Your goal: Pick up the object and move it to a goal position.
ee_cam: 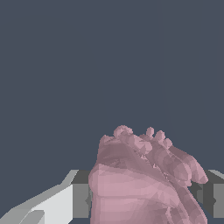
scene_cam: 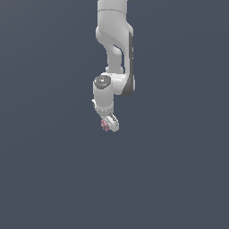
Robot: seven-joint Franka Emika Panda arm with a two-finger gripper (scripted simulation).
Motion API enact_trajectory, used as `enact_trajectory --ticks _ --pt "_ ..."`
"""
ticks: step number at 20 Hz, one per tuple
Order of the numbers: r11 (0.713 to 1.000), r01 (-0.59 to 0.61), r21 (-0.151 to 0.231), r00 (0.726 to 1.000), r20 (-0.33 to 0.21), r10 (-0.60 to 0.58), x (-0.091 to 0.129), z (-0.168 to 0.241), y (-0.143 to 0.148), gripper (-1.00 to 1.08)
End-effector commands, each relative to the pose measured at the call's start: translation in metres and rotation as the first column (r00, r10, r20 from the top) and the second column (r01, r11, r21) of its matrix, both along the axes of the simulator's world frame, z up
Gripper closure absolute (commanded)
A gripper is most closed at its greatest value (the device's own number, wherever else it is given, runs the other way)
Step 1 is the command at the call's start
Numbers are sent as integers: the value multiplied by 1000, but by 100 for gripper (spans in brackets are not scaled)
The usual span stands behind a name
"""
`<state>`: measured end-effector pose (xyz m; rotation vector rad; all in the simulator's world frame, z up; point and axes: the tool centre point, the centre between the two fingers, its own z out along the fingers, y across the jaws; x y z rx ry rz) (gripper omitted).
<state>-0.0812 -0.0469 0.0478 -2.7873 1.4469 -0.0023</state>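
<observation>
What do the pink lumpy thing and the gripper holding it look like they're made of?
Pink object: a matte, faceted lump, perhaps rubber or soft plastic; it's a simulator render, so that's uncertain. Gripper: smooth white shell like painted plastic or metal, with flat grey fingers.

both renders are evenly and softly lit, neither bright nor dim, over a flat slate-blue ground that shows no cast shadow and no glare. in the exterior view the white arm (scene_cam: 114, 49) is shaded grey on its underside and toward the exterior view's right, so light seems to come from above. edges look slightly jagged and soft at this resolution. in the wrist view the pink object (ee_cam: 140, 183) shows faceted shading, paler on its upper bumps, darker in the folds. nothing is blurred and the edges show no distortion.
</observation>
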Motion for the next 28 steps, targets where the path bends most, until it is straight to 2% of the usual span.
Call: enact_trajectory --ticks 1,10,22,28 --pt "1000 1 0 1000 -2 -1 -1 -1 0 108" --pt "1000 0 0 1000 0 0 -5 8 16 108" --pt "1000 0 0 1000 -1 0 -27 49 95 108" --pt "1000 0 -1 1000 -1 0 -32 61 117 108"
